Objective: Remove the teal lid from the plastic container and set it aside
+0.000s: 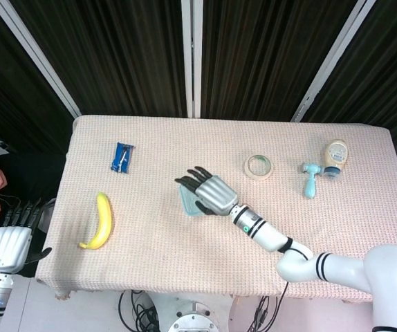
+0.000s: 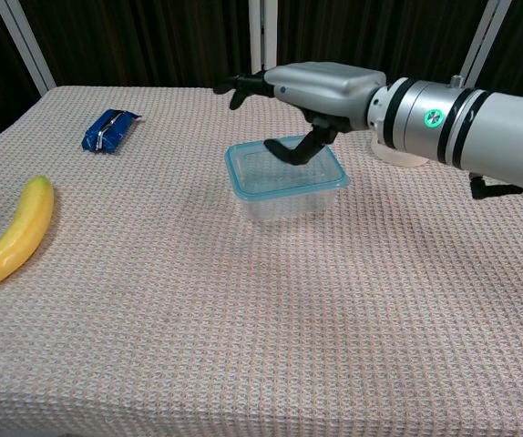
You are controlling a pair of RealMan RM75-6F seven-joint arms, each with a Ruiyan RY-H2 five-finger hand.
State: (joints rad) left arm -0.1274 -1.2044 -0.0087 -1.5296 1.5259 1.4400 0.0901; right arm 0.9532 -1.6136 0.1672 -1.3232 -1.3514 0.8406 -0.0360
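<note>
The plastic container (image 2: 284, 188), teal lid (image 2: 285, 169) on, is seen mid-worktop (image 2: 243, 319). Just above it the right robot hand (image 2: 312, 100) is spread, holding nothing. A misjudged pinch could shove the light container sideways.

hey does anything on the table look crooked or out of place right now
The plastic container sits skewed, turned at an angle to the table edges, its teal lid still on. The right hand hovers over it, fingers spread. Nothing looks spilled or damaged.
</note>
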